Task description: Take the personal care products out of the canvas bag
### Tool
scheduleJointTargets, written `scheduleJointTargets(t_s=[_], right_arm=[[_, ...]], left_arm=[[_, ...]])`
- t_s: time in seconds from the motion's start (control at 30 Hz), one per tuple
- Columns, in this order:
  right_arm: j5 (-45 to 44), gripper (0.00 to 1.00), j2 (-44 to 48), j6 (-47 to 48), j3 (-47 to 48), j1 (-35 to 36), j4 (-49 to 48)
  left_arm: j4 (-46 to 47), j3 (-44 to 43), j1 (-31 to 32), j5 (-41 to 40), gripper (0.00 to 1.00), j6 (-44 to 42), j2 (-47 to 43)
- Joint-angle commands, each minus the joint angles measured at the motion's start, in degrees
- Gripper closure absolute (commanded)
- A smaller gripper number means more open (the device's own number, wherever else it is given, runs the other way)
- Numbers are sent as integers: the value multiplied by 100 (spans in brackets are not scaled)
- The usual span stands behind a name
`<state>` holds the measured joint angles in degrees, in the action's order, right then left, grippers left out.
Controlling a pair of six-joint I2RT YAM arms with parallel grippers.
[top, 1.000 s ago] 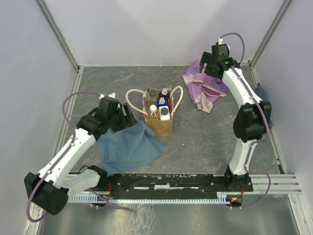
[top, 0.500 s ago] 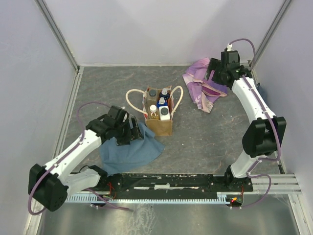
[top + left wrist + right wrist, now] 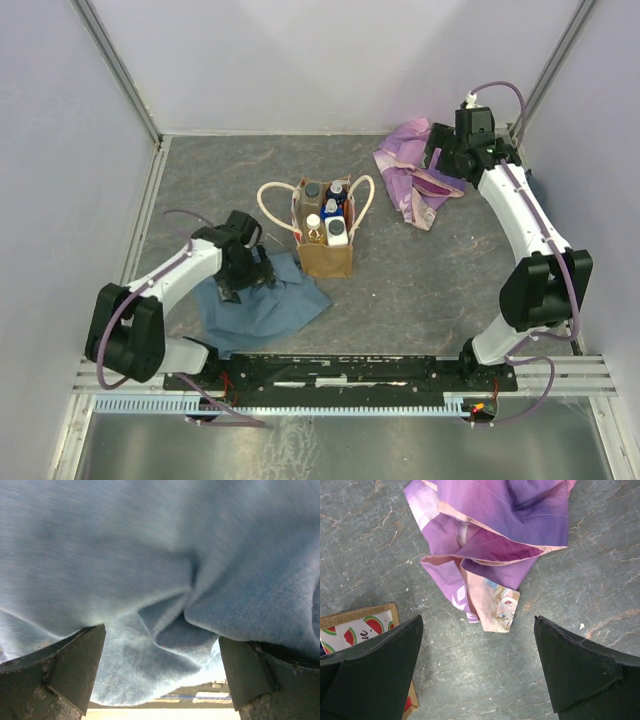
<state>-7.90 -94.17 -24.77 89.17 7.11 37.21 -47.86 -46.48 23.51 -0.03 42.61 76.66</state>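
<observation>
Soft, even light is falling from overhead onto the grey bench (image 3: 420, 270), and the pale walls (image 3: 300, 60) are reflecting it with a faint lilac tint. The canvas bag (image 3: 326, 258) and both arms are casting only weak, blurred shadows. A dull glare is showing on the metal sheet (image 3: 300, 445) at the near edge.

In the left wrist view the blue cloth (image 3: 160, 555) is partly blurred by motion, its weave smearing. A washed-out strip is glowing along the bottom edge, below the left claw (image 3: 161, 637).

The right wrist view is coming through sharp. The purple cloth (image 3: 510, 525) and the bench veins are reading crisply, while the right claw (image 3: 477, 620) is showing near-black fingers (image 3: 375, 670) that are losing detail.
</observation>
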Motion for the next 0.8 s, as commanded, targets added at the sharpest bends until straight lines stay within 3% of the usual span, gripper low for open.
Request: scheduleJointTargets(t_s=[0.0, 0.1, 0.2, 0.33, 0.43, 0.57, 0.77], right_arm=[[-138, 0, 332, 136, -67, 0, -49], [-157, 0, 370, 175, -129, -8, -22], [-132, 0, 388, 183, -192, -18, -25], [16, 0, 382, 140, -216, -17, -36], [49, 0, 389, 121, -221, -17, -21], [112, 0, 415, 65, -248, -22, -41], [225, 0, 408, -88, -310, -18, -81]], left_arm=[[99, 159, -1273, -97, 1, -273, 118], [350, 369, -2340, -17, 1, -293, 40], [80, -98, -3064, -491, 1, -178, -97], [-148, -1070, -3276, -839, 0, 42, -566], [-33, -1446, -3156, -440, 1, -87, -960], [-95, -1552, -2526, -368, 1, -5, -1310], [50, -890, -1090, 180, 1, 334, -691]])
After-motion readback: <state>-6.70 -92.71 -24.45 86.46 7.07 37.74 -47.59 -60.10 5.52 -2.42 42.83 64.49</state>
